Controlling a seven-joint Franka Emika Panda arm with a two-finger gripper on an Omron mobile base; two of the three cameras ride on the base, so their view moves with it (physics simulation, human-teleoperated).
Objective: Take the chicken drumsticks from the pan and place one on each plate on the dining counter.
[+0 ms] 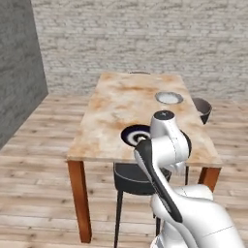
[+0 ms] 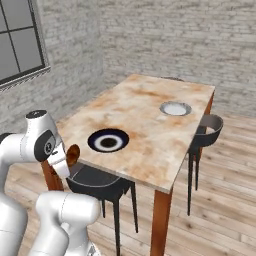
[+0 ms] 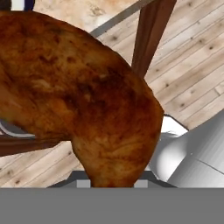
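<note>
My gripper (image 2: 70, 159) is shut on one chicken drumstick (image 2: 73, 154), a glossy reddish-brown leg that looms large in the hand view (image 3: 83, 96). I hold it just off the near edge of the dining counter (image 2: 145, 100), short of the blue-rimmed plate (image 2: 108, 140). That plate (image 1: 131, 134) lies near the front edge with nothing on it, partly behind my arm in the left base view. The light grey plate (image 2: 175, 108) sits farther back on the counter (image 1: 111, 111), also bare (image 1: 169, 97). The pan and the other drumstick are out of view.
A dark stool (image 2: 97, 182) stands under the counter's near edge, right below my hand (image 1: 131, 177). A second dark seat (image 2: 207, 127) is at the right side. A wooden table leg (image 3: 151, 35) passes close to the drumstick. Brick walls and a window (image 2: 17, 40) lie behind.
</note>
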